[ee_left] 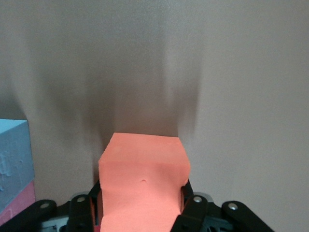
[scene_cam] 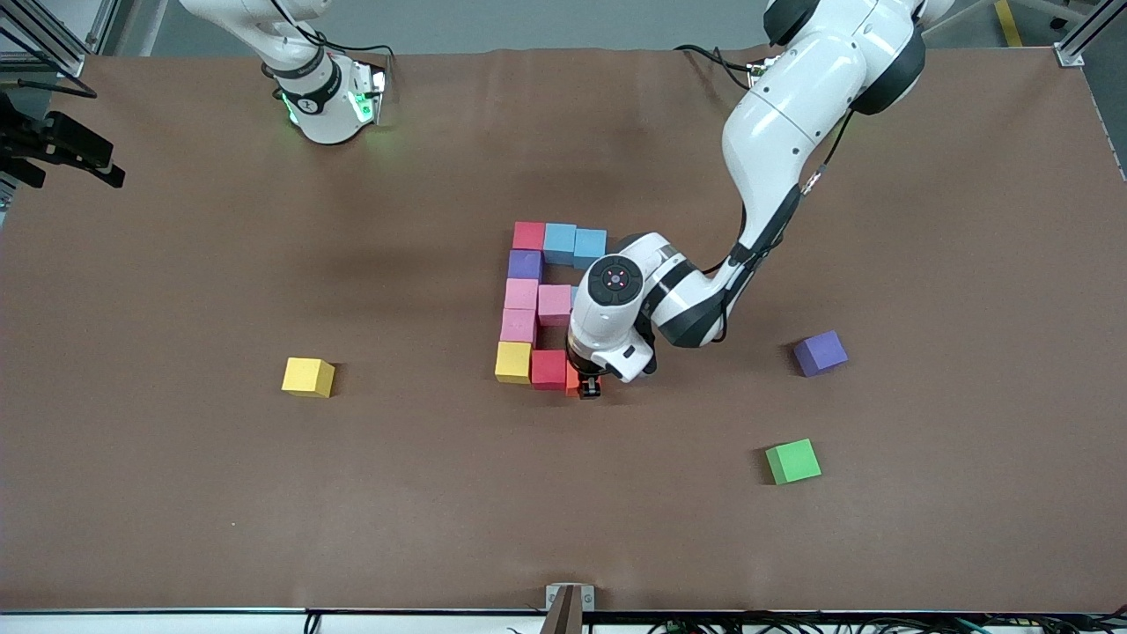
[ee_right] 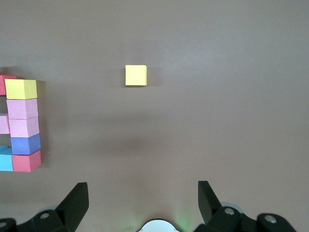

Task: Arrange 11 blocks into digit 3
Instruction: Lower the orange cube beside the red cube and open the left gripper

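Brown table [scene_cam: 264,493] | left gripper [scene_cam: 588,386] fingers clamped on orange block [ee_left: 142,186], red block [scene_cam: 548,369] beside them | right gripper [ee_right: 143,203] waits, fingers spread wide, empty

Even overhead light, soft shadows beside cubes, dark smeared shadow in left wrist view

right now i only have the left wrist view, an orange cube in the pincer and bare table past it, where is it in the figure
Observer: The left pincer holds the orange cube at the table, beside the red cube ending the figure's bar nearest the front camera.
Operator: any loose cubes around
Observer: Three: a yellow cube toward the right arm's end, a purple cube and a green cube toward the left arm's end.
Operator: and the right arm
Observer: It waits; the right pincer hangs open, high over the table.
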Tool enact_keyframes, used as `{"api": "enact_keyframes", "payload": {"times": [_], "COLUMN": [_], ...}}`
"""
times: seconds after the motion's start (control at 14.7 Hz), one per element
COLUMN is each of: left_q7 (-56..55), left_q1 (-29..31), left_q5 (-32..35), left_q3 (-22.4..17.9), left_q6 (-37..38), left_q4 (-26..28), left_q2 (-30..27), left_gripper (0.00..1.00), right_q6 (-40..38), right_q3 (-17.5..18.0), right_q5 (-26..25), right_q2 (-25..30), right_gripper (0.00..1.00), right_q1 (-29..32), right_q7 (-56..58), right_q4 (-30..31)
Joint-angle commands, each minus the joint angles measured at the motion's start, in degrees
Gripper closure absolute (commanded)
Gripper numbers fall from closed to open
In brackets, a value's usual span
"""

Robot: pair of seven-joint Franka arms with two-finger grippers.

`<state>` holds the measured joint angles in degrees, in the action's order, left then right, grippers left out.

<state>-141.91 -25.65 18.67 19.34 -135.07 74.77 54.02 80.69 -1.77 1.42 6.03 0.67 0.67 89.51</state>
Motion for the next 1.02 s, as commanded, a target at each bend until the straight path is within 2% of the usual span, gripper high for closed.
{"api": "enact_keyframes", "payload": {"times": [0.0,0.48,0.61,0.68,0.75,0.82,0.95], "left_q7": [-0.82,-0.73,-0.65,-0.12,0.14,0.23,0.23], "left_q1": [-1.25,-1.25,-1.25,-1.16,-1.16,-1.07,-0.89], "left_q5": [-1.61,-1.61,-1.53,-1.53,-1.44,-1.44,-1.44], "left_q3": [-0.27,-0.27,-0.27,-0.27,-0.27,-0.27,-0.27], "left_q6": [-1.77,-2.56,-2.57,-2.57,-2.57,-2.57,-2.39], "left_q4": [-2.09,-2.09,-2.09,-2.0,-2.0,-2.0,-2.0], "left_q2": [2.93,2.76,2.76,2.58,2.41,2.06,1.36], "left_gripper": [0.59,0.57,0.54,0.41,0.11,0.0,0.0], "right_q6": [0.0,-0.27,-0.01,0.0,-0.18,-0.18,0.26], "right_q3": [0.45,0.54,0.45,0.45,0.45,0.45,0.45], "right_q5": [0.69,0.6,0.51,0.51,0.34,0.25,0.16], "right_q2": [-0.05,-0.05,-0.05,-0.05,-0.05,-0.05,-0.14], "right_gripper": [0.0,0.0,0.0,0.0,0.0,0.0,0.0], "right_q1": [0.83,0.91,1.09,1.09,1.0,1.0,1.0], "right_q7": [0.74,0.83,0.74,0.74,0.74,0.83,0.83], "right_q4": [-0.48,-0.39,-0.39,-0.48,-0.48,-0.39,-0.48]}}
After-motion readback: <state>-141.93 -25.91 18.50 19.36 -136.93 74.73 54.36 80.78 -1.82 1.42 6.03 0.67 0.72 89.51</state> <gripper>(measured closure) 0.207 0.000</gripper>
